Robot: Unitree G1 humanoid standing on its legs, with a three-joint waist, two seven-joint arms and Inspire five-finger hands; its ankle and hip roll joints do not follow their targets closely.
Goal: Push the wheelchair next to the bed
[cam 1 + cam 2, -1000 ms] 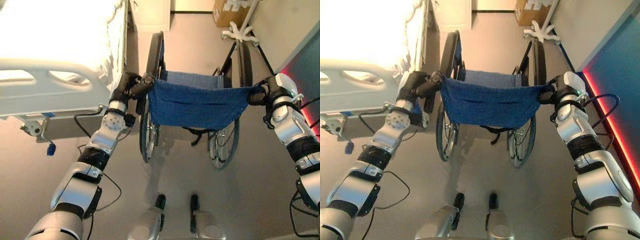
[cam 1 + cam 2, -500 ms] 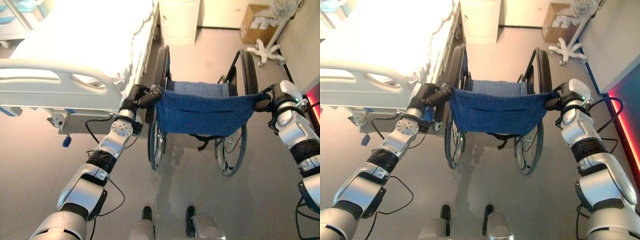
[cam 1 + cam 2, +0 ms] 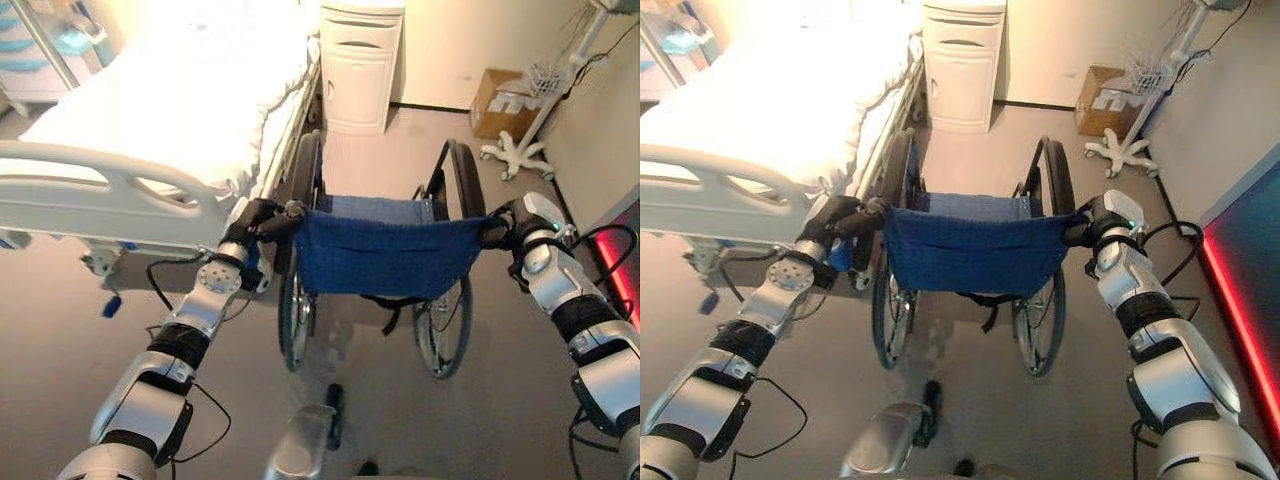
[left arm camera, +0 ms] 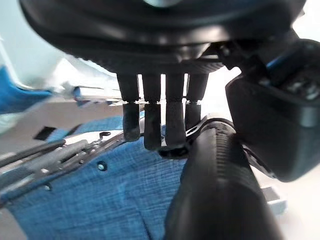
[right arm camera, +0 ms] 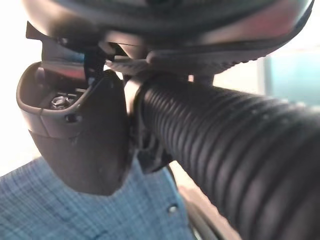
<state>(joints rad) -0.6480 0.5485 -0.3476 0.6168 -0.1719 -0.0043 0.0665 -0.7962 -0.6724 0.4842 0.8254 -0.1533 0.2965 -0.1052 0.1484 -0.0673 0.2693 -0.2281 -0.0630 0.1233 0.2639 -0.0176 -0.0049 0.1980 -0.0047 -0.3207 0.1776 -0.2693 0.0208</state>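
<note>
The wheelchair (image 3: 385,255), with a blue cloth back and black wheels, stands in front of me, its left wheel close along the side of the white bed (image 3: 150,130). My left hand (image 3: 255,218) is shut on the left push handle (image 4: 220,190), fingers (image 4: 152,125) curled over the black ribbed grip. On the other side, my right hand (image 3: 515,220) is shut on the right push handle (image 5: 235,150), with the thumb (image 5: 80,130) beside the grip. The blue seat (image 3: 970,208) shows beyond the back cloth.
A white bedside cabinet (image 3: 360,65) stands straight ahead by the head of the bed. A cardboard box (image 3: 505,100) and a wheeled pole stand (image 3: 520,155) sit at the far right by the wall. A red light strip (image 3: 1230,300) runs along the right wall's foot.
The wheelchair has rolled forward along the bed's side with both hands still on its handles. The camera has moved forward too, bringing the cabinet and the far wall into view.
</note>
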